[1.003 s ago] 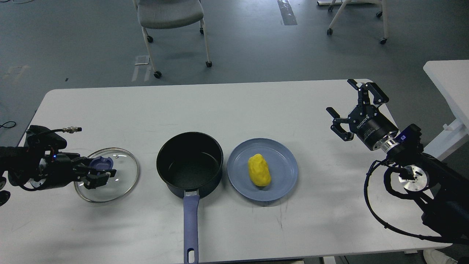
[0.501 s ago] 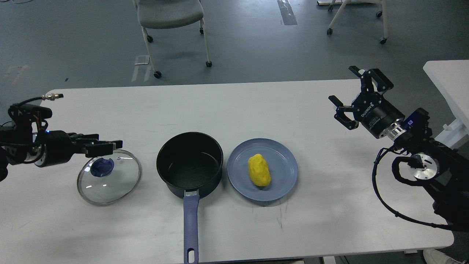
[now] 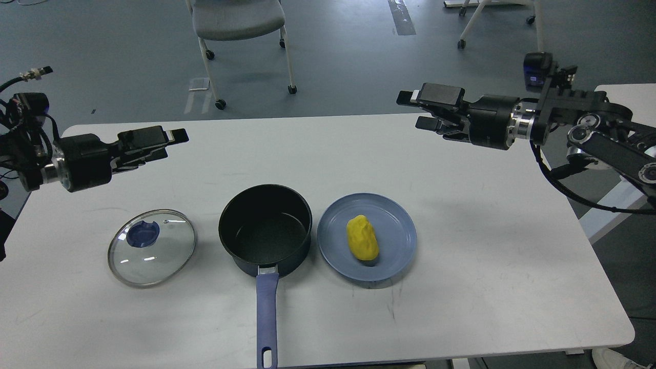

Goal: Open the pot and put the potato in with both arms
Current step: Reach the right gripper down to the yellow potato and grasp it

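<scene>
The dark pot (image 3: 265, 230) stands open and empty at the table's middle front, its blue-purple handle (image 3: 267, 318) pointing at the front edge. Its glass lid (image 3: 152, 247) with the blue knob (image 3: 142, 234) lies flat on the table left of the pot. The yellow potato (image 3: 363, 238) lies on a blue-grey plate (image 3: 394, 225) right of the pot. My left gripper (image 3: 171, 143) is open and empty, raised above the table behind the lid. My right gripper (image 3: 415, 109) is open and empty, high over the table's far right, pointing left.
The white table (image 3: 461, 287) has its far edge just behind both grippers. A grey wheeled chair (image 3: 236, 20) stands on the floor beyond it. A second white table (image 3: 628, 102) is at the far right. A stand on castors (image 3: 497, 25) is at the back right.
My left gripper let go of the lid's knob, rose and moved back; the lid stays on the table. My right gripper rose, turned to point left and moved leftward over the table.
</scene>
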Tool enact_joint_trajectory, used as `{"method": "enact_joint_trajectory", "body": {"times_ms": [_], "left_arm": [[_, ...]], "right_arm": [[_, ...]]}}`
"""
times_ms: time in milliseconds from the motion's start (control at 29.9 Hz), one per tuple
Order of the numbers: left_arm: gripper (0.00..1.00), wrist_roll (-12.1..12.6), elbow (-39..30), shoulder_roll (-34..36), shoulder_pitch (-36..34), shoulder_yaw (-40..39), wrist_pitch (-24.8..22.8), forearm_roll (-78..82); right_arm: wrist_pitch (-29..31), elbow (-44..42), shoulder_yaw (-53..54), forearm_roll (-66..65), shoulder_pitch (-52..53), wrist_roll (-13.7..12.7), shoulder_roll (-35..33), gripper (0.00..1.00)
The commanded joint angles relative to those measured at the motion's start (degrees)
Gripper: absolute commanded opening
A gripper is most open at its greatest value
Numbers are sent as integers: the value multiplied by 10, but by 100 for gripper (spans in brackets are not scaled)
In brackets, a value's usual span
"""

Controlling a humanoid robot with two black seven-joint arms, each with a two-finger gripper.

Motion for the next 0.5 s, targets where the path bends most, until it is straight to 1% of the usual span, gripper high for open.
{"method": "enact_joint_trajectory", "body": {"times_ms": [0,33,67,167,234,468], "left_arm": [[98,0,-1,-5,0,0,2,0],[98,0,-1,-6,0,0,3,0],[98,0,-1,-6,0,0,3,0],[98,0,-1,-7,-1,-1,3,1],[98,0,-1,-7,-9,-1,3,1],[98,0,-1,-6,-18,-2,3,0]], "right_arm": [[0,8,-116,-44,93,23,31,100],[0,12,-140,-60,107,26,35,100],[0,12,-140,-60,107,26,35,100],[0,24,-186,-130,127,29,54,100],[0,24,-215,-166,130,47,81,100],[0,22,-267,-175,129,49,111,100]]}}
